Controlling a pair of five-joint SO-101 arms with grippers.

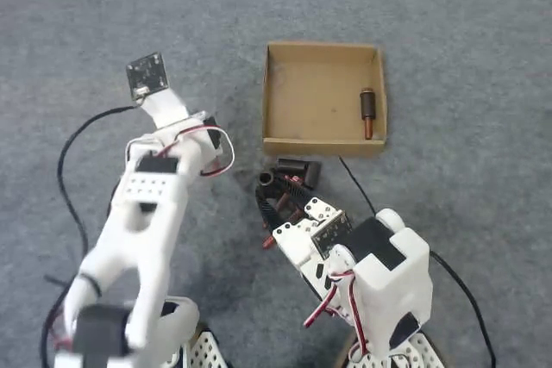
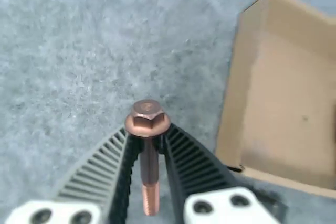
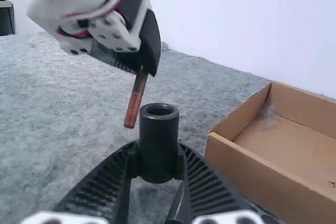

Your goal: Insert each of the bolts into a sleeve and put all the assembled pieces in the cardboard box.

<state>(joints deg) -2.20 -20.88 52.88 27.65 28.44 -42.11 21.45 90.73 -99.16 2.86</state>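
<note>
Bolt clamped in left fingers; right fingers grip upright sleeve, lower end hidden between them.

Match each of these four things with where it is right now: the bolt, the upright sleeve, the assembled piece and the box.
Things
1. bolt
2. upright sleeve
3. assembled piece
4. box

Places
A. inside the box
B. in the left gripper
C. on the grey mat
D. in the right gripper

Pairs: 1-B, 2-D, 3-A, 4-C
</note>
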